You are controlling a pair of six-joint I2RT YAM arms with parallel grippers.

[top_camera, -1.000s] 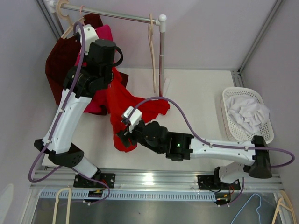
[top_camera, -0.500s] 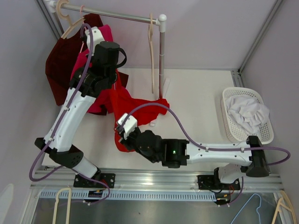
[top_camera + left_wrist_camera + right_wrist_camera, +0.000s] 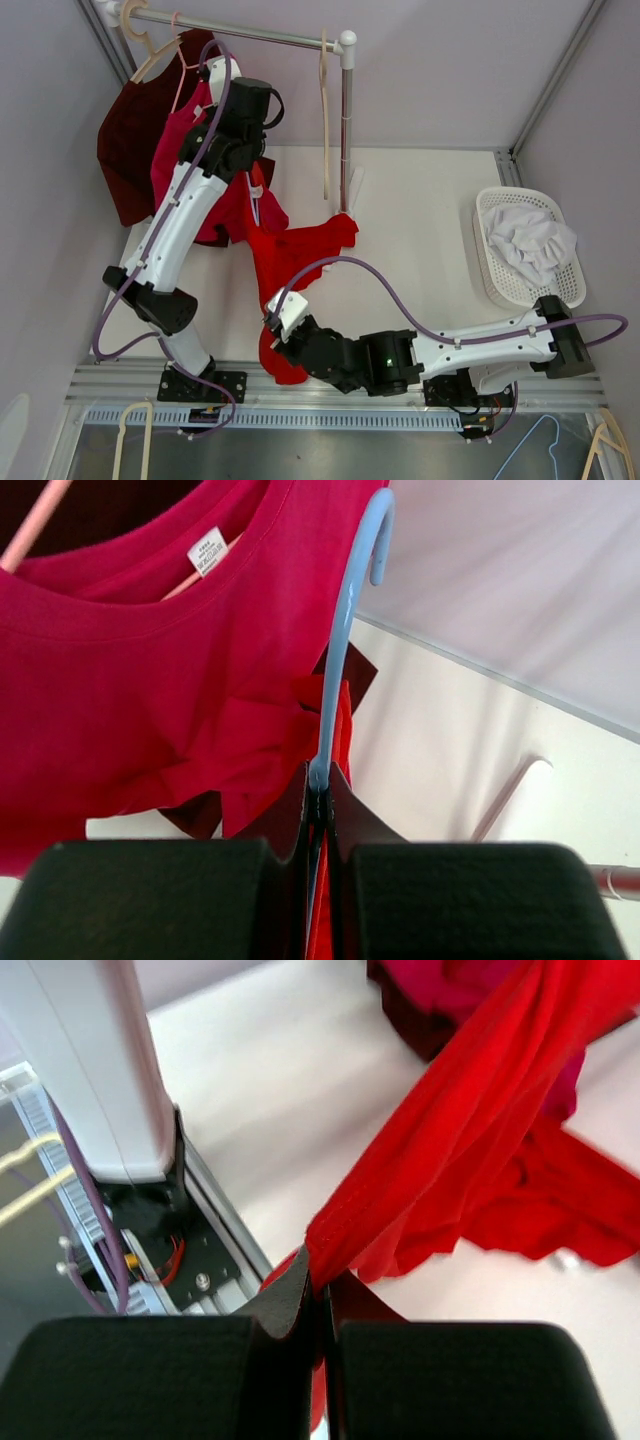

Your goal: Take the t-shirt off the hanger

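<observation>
The red t-shirt [image 3: 290, 255] is stretched in a long band between my two grippers. Its upper end hangs on a light blue hanger [image 3: 345, 630]. My left gripper [image 3: 320, 792] is shut on the hanger's neck just below the hook, and holds it up in front of the rack [image 3: 252, 168]. My right gripper [image 3: 322, 1295] is shut on the t-shirt's stitched hem [image 3: 400, 1210], low by the table's near edge [image 3: 272, 345]. The hanger's shoulders are partly hidden inside the cloth.
A pink t-shirt [image 3: 175, 150] and a dark maroon shirt [image 3: 125, 140] hang on the rack bar [image 3: 240, 33] beside my left arm. An empty wooden hanger [image 3: 325, 110] hangs by the rack's post [image 3: 347, 120]. A white basket [image 3: 530, 215] holding white cloth stands at the right.
My right gripper has shut on the hem and drawn it toward the near edge. My left arm has moved the hanger down and sideways, pulling the t-shirt taut.
</observation>
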